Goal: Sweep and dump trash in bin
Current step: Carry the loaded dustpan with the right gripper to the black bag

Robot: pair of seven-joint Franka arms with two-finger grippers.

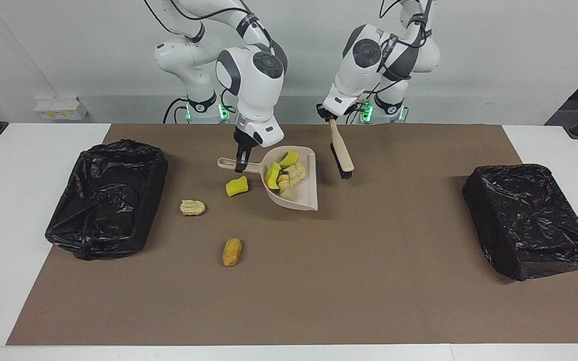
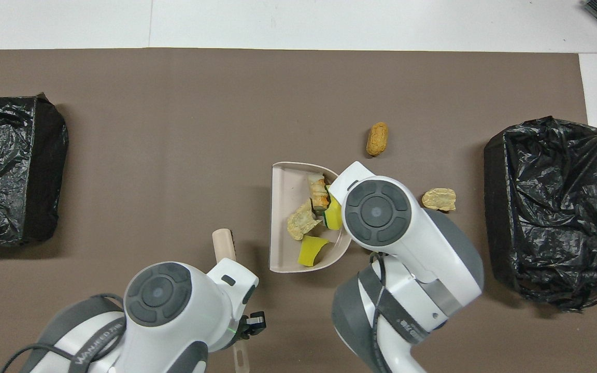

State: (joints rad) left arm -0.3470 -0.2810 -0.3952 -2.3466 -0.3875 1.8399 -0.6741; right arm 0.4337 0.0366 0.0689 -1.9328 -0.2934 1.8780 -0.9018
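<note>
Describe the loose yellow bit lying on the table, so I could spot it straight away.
Start at the brown mat and find the beige dustpan lifted above its middle. The yellow sponge chunk lies on the mat just under the dustpan's handle. Unlike the tan bread pieces nearby, it is bright yellow, and it is the only yellow piece outside the pan.

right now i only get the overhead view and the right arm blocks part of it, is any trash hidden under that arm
Observer: Yes, one yellow sponge chunk lies on the mat, just below the dustpan's handle.
Operator: is the dustpan down or up
Observer: The dustpan looks up off the mat, with the right gripper shut on its handle.
Operator: and the brush
Observer: The brush hangs from the left gripper, bristles down, apparently just clear of the mat.
</note>
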